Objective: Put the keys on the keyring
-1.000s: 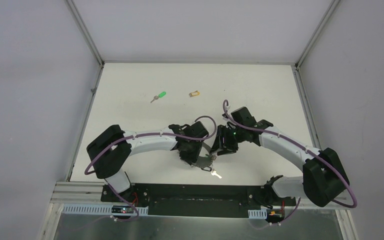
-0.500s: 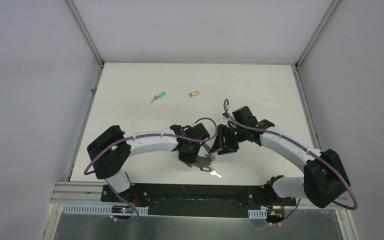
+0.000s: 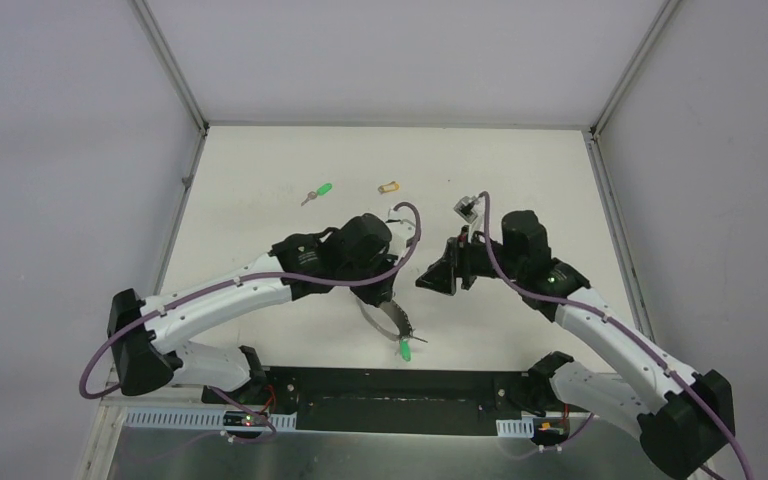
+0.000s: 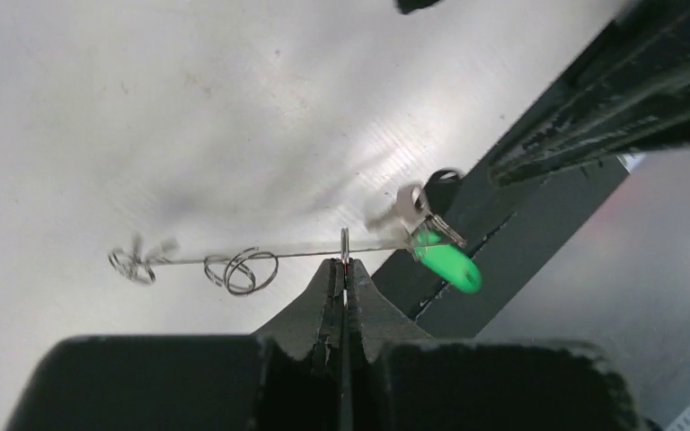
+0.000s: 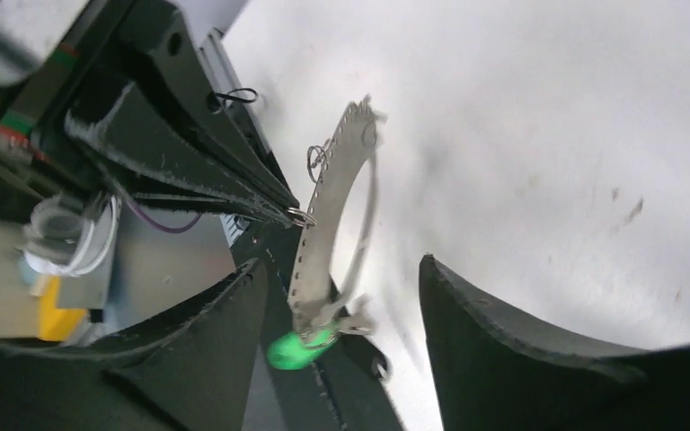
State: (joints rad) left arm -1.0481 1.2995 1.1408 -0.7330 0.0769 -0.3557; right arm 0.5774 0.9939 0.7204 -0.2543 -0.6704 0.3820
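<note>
- Two loose keys lie on the white surface (image 3: 260, 220) well beyond the keyring (image 3: 381, 316), on its far side. One is a loose green key (image 3: 320, 190). To its right is a yellow-tan key (image 3: 389, 187). They are apart from each other and from both sets of jaws.
- One more key, a green-headed key (image 4: 446, 262), dangles from the keyring's end nearest the arm bases, with small silver metal pieces bunched beside it.
- Left jaws are clenched, tips pressed together on a small wire split ring at the keyring's thin rim. In the left wrist view the keyring (image 4: 305, 255) shows edge-on as a fine line crossing just above the tips.
- Several small wire split rings (image 4: 241, 269) hang on the keyring on the side of the grip away from the green-headed key.
- Right jaws are spread apart and grasp nothing. In the right wrist view the keyring (image 5: 323, 235) stands on edge in the gap between the two dark fingers (image 5: 494, 350) and appears to touch neither.
- From above, the right jaws sit just to the right of the keyring and slightly beyond it, pointing toward it.
- The keyring itself hangs from the left jaws over the near part of the surface, between the two arms.
</note>
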